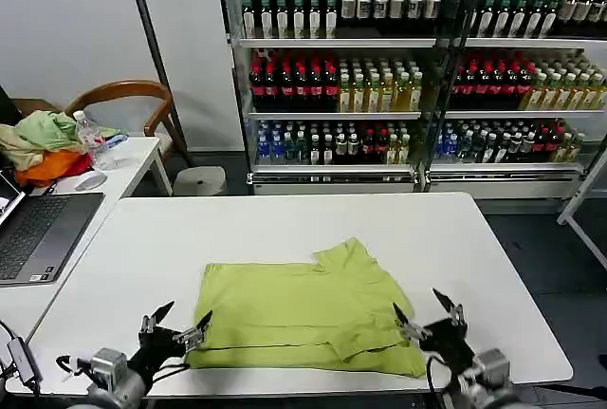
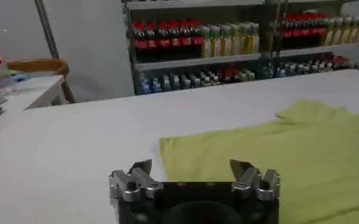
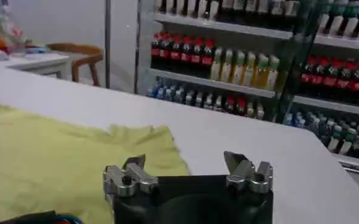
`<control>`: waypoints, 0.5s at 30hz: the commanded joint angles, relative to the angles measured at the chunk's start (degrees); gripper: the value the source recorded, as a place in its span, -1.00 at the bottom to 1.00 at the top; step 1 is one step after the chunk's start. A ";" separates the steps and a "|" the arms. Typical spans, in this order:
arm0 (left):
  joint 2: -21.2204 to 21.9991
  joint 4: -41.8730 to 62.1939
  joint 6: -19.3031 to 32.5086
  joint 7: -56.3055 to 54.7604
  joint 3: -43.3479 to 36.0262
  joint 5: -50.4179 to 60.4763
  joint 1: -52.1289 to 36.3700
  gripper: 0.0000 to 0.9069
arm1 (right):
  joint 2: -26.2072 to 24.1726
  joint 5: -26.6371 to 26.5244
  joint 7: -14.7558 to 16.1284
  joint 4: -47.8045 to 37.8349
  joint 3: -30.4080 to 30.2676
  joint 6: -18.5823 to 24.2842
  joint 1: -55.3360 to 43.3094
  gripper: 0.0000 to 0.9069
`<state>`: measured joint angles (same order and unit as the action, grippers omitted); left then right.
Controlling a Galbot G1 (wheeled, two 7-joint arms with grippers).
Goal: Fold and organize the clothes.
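While the lime T-shirt (image 1: pixel 308 314) looks partly folded already, lying flat on the near half of the white surface (image 1: pixel 285 224) with one sleeve poking out toward the far side, nothing's actually got hold of it right now. The left tool (image 1: pixel 176 324) sits at the near-left corner of the shirt, fingers spread wide with nothing between them. The right tool (image 1: pixel 429 318) is at the near-right corner, same deal: wide open, holding nothing. From the wrist views both are low over the surface, each with the shirt's edge just ahead.

My guess is they're heading toward the shirt's far side for another fold. Stuff I'd worry about:

- The fabric looks thin and there seem to be stacked layers along the near edge. A shallow pinch could catch only the top layer, and the fold peels apart on the lift.
- Going too deep means the fingertips scrape the surface and just push the cloth into a wrinkle.
- If one side grabs and the other misses, the shirt drags sideways and the fold goes crooked.
- That loose sleeve could flop out once things move.

The laptop (image 1: pixel 38 233) and the garment heap (image 1: pixel 43 143) on the left side desk are well apart, so no trouble there.
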<state>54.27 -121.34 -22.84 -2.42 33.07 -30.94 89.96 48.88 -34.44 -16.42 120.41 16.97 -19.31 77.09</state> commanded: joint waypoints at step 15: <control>-0.85 28.03 -1.74 -0.36 -18.70 -4.09 -32.42 1.00 | 19.19 -1.19 2.04 -37.54 -17.35 -8.05 -37.69 1.00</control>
<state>53.48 -105.67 -23.63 -2.51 21.59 -34.22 69.79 61.07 -35.65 -15.30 97.74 5.03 -25.41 50.72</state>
